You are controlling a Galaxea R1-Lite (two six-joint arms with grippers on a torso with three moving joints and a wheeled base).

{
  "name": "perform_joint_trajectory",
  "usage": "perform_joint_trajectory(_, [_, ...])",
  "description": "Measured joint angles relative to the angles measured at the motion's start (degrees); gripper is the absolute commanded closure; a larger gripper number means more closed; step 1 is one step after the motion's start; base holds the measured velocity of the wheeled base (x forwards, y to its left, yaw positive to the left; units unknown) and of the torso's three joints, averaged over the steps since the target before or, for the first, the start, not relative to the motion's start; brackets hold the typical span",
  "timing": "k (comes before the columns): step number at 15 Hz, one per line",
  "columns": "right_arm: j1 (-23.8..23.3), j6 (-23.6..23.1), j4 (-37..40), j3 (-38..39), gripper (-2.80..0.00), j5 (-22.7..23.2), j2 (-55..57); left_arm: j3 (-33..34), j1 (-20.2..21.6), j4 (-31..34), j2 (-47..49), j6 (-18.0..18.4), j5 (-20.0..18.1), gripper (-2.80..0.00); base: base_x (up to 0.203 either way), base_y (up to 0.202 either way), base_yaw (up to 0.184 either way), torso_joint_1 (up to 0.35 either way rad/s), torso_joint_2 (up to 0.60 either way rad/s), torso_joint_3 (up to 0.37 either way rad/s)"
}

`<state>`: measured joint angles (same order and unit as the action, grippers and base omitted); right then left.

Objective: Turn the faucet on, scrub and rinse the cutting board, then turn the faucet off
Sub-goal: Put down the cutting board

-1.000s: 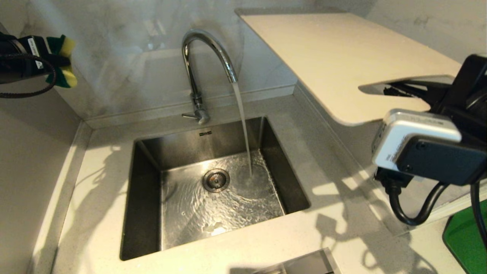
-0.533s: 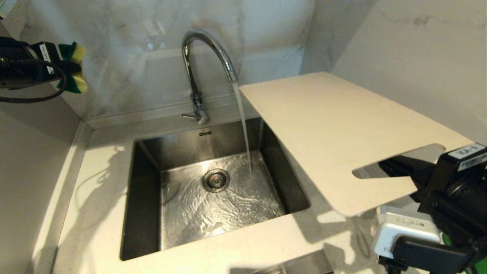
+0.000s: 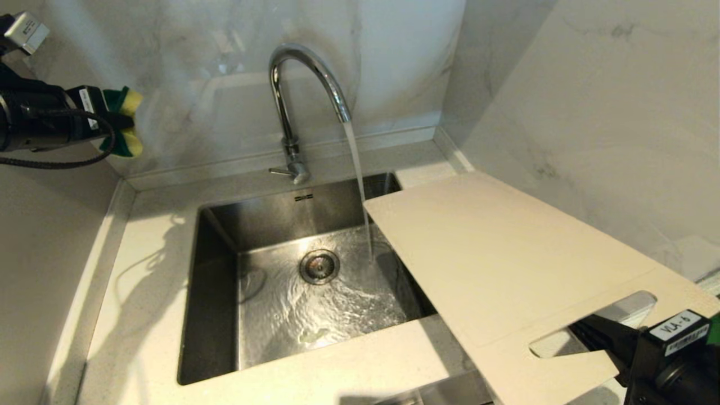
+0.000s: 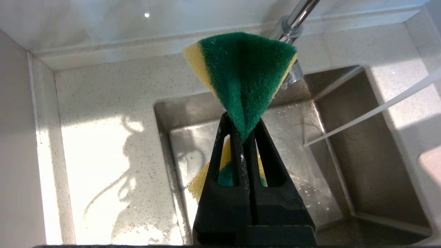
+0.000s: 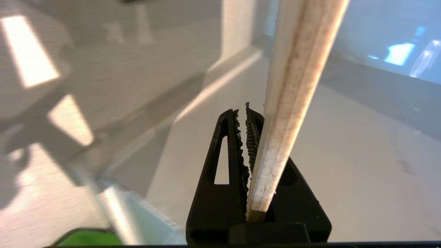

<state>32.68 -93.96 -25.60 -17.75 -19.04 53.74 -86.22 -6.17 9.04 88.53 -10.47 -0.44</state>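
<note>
Cutting board (image 3: 495, 264) x1, sponge (image 4: 243, 77) x1, each in 1 gripper.

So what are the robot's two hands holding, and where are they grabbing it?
The left gripper pinches a green and yellow sponge by one corner. The right gripper grips the cutting board at its handle-hole end.

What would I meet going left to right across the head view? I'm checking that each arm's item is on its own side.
Left gripper shut on the sponge → faucet with its stream running → cutting board over the sink's right edge → right gripper at the board's handle slot.
</note>
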Motion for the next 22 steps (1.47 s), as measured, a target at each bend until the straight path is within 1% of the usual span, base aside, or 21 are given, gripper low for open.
perform_joint_trajectory(2, [0.0,1.2,0.0,2.8,0.00,0.0,-0.3,0.7,0.0,-1.5,0.4,0.0,-0.1,0.00,0.000,0.000,0.000,0.000,0.00,0.000])
perform_joint_trajectory(5, [-0.2,1.5,0.0,5.2,0.00,0.0,0.0,2.4,0.1,-3.9,1.1,0.0,-0.2,0.00,0.000,0.000,0.000,0.000,0.00,0.000])
perform_joint_trajectory(7, [-0.2,1.7,0.0,5.8,0.00,0.0,0.9,2.8,0.1,-4.2,1.7,0.1,-0.2,0.00,0.000,0.000,0.000,0.000,0.00,0.000])
perform_joint_trajectory(10, [-0.2,4.8,0.1,7.1,0.00,0.0,3.0,2.9,0.2,-4.2,2.7,0.1,-0.3,0.00,0.000,0.000,0.000,0.000,0.00,0.000])
perform_joint_trajectory(14, [-0.3,5.9,0.0,8.2,0.00,0.0,5.3,3.2,0.2,-4.4,3.7,0.0,-0.5,0.00,0.000,0.000,0.000,0.000,0.00,0.000])
perform_joint_trajectory(18, [-0.3,7.4,0.2,9.5,0.00,0.4,6.3,5.1,0.2,-8.9,4.7,0.1,-0.5,0.00,0.000,0.000,0.000,0.000,0.00,0.000])
perform_joint_trajectory(22, [-0.3,9.5,0.3,13.0,0.00,2.2,7.7,6.7,0.3,-12.1,5.8,0.3,-0.4,0.00,0.000,0.000,0.000,0.000,0.00,0.000])
